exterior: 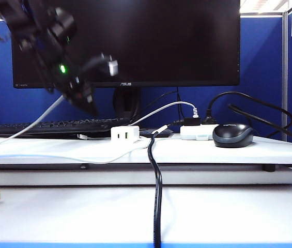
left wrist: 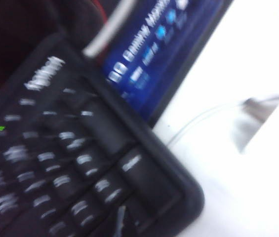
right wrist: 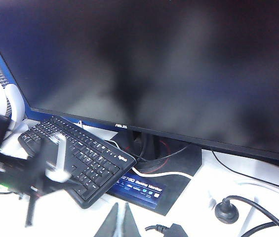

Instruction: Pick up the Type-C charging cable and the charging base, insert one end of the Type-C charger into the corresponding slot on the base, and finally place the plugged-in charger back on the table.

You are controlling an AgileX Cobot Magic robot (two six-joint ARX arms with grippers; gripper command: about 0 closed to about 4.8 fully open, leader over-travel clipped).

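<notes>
left gripper [exterior: 91, 106]: up over the left end of the bench, in front of the monitor's lower left corner, tips pointing down toward the keyboard. Jaws pressed together; exterior view is too blurred to show whether anything is caught between them. Its own wrist view shows no fingers, only blurred keyboard keys, a blue monitor label and bench.
right gripper [right wrist: 118, 223]: two dark tips pressed together, nothing between them, hanging over the bench in front of the monitor stand. Not visible in the exterior view.
Type-C charging cable [exterior: 42, 157]: thin white line lying limp along the raised board, running from the left toward the charging base; a white lead also climbs toward the left arm, cannot tell if it is the same cable.
charging base [exterior: 125, 134]: small white block upright on the raised board, near centre, ports facing the camera, one yellow-green. Well apart from both grippers.
bench [exterior: 228, 206]: white, raised board across it.
keyboard [right wrist: 75, 158]: black, under the monitor [exterior: 151, 36], behind the charging base.
mouse [exterior: 233, 135]: dark, right of the flat white block [exterior: 197, 132] with black plugs.
thick black cable [exterior: 157, 196]: drops from the board over the front of the bench.
</notes>
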